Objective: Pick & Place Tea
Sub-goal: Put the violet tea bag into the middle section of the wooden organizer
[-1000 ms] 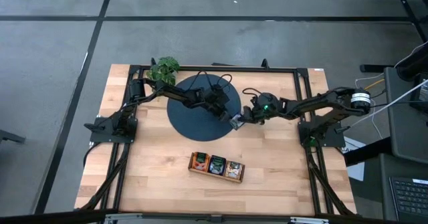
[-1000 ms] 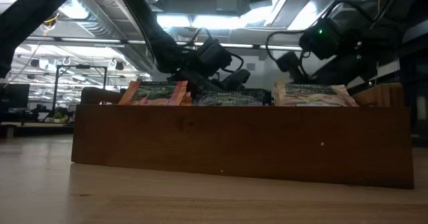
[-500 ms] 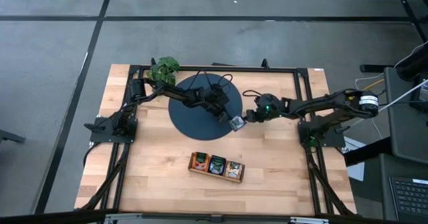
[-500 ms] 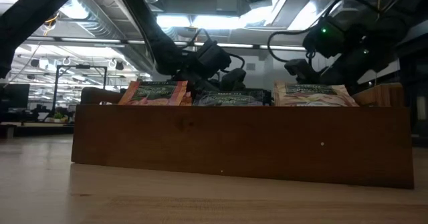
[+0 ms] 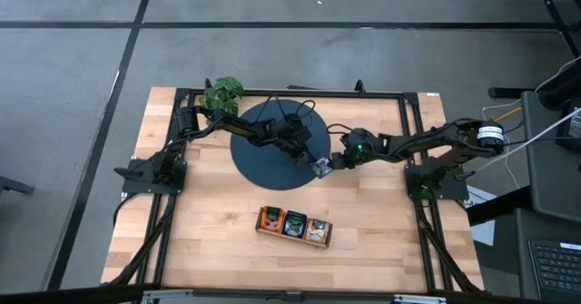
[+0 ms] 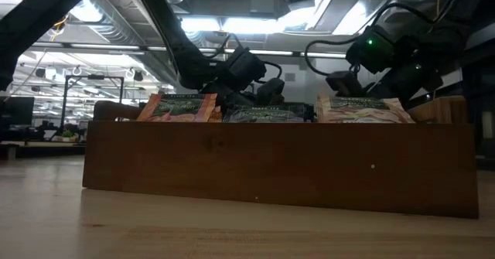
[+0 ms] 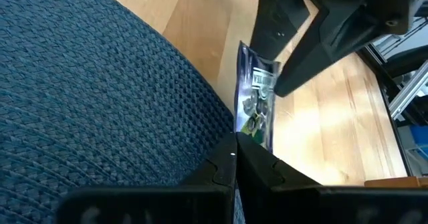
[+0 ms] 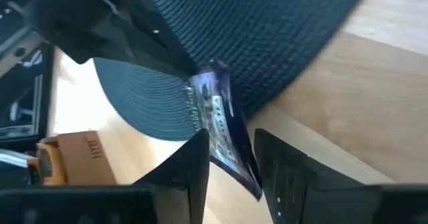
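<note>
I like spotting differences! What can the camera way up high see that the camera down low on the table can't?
Only the high view shows the round dark mat, the green plant, and a tea sachet held at the mat's edge between the left tool and the right tool.

Only the low view shows the room's ceiling lights behind the table.

Both show the brown tray with orange, dark and pale sachets in it, and both arms.
</note>
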Motion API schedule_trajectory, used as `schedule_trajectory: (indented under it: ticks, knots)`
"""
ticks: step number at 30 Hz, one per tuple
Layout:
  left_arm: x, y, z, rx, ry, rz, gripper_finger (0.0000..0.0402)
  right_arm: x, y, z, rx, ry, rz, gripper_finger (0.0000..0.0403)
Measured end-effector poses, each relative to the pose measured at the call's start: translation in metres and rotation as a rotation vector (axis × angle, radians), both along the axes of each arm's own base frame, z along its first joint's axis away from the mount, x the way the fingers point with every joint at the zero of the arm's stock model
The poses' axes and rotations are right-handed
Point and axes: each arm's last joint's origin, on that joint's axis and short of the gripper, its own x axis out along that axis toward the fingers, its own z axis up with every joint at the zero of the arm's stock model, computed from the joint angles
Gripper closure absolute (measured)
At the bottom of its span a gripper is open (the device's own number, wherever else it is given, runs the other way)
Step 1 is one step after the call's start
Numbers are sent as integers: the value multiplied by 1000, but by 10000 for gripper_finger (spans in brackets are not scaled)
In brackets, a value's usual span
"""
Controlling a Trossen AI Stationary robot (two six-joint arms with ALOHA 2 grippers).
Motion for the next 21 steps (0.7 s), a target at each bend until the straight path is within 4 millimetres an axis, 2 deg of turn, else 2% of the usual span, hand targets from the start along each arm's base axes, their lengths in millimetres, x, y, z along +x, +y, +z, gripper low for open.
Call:
schedule_trajectory:
  ticks: [4, 9, 15, 18, 21]
  knots:
    - [0, 1, 0, 2, 0, 6, 400, 1, 0, 0, 14, -12, 17, 307]
    - [-2, 6, 1, -30, -19, -26, 400, 1, 1, 1, 46, -21, 26, 382]
    - [-10, 23, 12, -180, -58, -74, 390, 1, 1, 2, 72, -22, 3, 381]
    - [-20, 30, 31, -156, -99, -49, 371, 1, 3, 8, 74, -51, -13, 387]
    - [-36, 30, 49, -88, -136, -3, 354, 1, 7, 19, 58, -91, -42, 387]
